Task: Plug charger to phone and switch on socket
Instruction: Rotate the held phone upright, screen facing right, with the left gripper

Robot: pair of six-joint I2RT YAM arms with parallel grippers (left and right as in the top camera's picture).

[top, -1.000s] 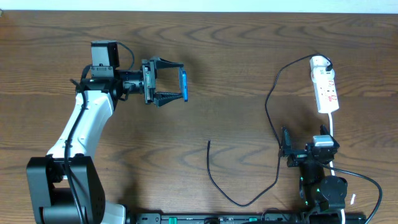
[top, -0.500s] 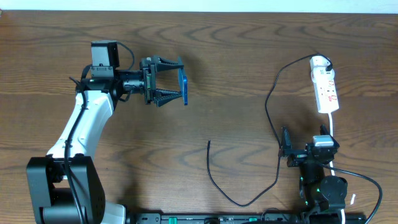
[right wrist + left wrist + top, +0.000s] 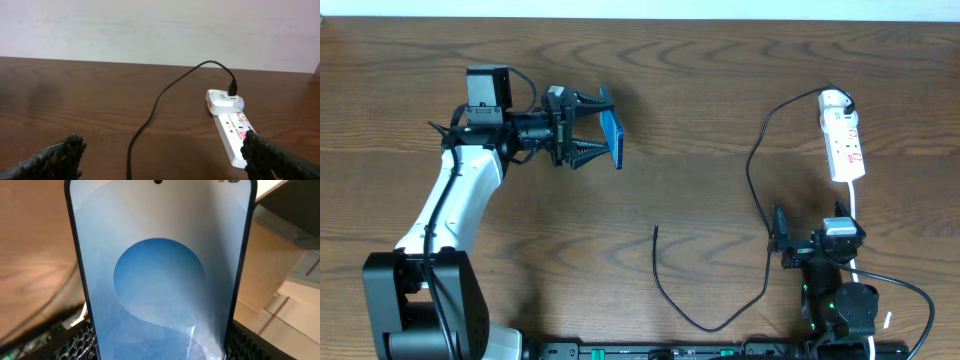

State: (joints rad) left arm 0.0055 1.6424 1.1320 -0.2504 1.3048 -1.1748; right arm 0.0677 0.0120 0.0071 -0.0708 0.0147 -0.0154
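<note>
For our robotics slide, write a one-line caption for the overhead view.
Left gripper holds the phone; the charger lies loose on the table, its tip unplugged, right gripper open.

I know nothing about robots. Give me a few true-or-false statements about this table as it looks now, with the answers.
1. The left claw grips the phone. True.
2. The black cable has its free tip plugged into the phone. False: the tip lies on the table, apart from the phone.
3. The right claw is open and empty. True.
4. The power strip lies beside the left claw. False: it lies across the table, near the right claw.
5. The black cable's other end is plugged in at one end of the power strip. True.
</note>
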